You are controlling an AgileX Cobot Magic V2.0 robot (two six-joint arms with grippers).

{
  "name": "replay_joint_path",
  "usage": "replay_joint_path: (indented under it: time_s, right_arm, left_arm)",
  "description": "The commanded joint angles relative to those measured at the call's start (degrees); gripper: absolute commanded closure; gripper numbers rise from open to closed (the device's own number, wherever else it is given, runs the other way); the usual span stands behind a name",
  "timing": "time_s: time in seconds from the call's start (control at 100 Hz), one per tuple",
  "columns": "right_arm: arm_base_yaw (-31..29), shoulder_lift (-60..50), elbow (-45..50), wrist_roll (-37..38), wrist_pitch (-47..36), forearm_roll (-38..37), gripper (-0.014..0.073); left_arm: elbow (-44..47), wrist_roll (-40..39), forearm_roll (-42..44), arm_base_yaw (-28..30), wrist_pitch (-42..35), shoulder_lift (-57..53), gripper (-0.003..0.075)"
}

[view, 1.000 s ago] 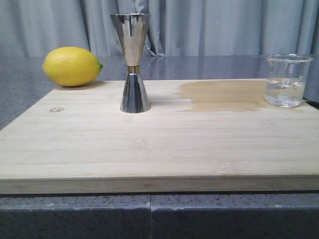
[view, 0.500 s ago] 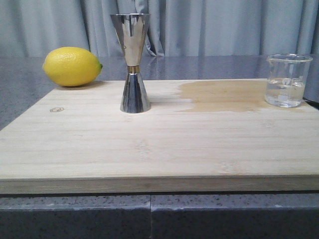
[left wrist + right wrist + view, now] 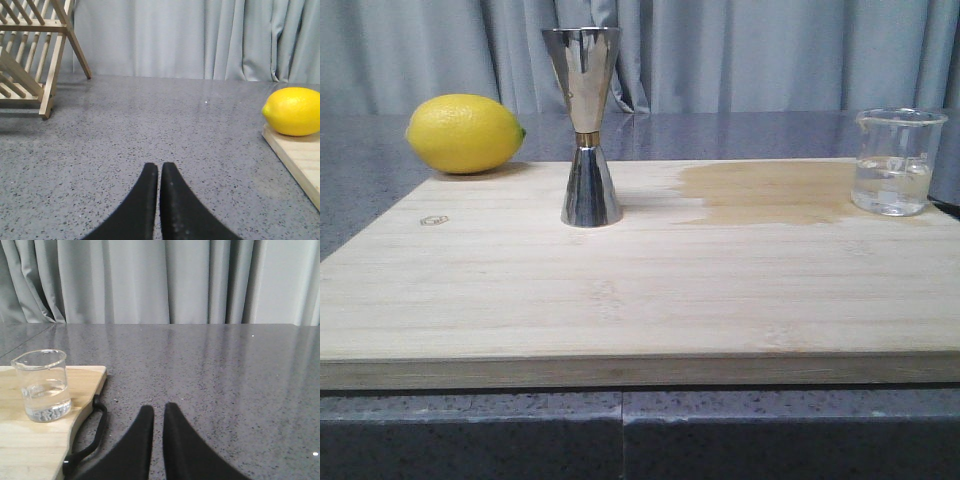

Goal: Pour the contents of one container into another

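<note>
A glass beaker (image 3: 897, 161) holding clear liquid stands at the wooden board's (image 3: 640, 290) far right corner; the steel jigger (image 3: 588, 125) stands upright left of center. Both end effectors, left (image 3: 159, 169) and right (image 3: 158, 411), hover empty over the table (image 3: 225, 370), fingers nearly touching.

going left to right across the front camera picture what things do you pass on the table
Lemon → steel jigger → darker wet-looking patch on the cutting board → glass beaker.
</note>
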Motion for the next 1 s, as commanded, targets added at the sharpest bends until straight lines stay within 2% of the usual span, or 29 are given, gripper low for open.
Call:
replay_joint_path:
  time_s: [0.0,0.99]
  right_arm:
    - [0.0,-1.2,0.6,-0.2,-4.3,-0.5,0.0568]
    - [0.0,-1.2,0.6,-0.2,-4.9,0.0,0.0568]
  left_arm:
    - [1.6,-0.1,-0.2,0.2,-5.4,-1.2,0.0739]
    - [1.6,-0.2,-1.8,0.2,-7.8,-1.2,0.0739]
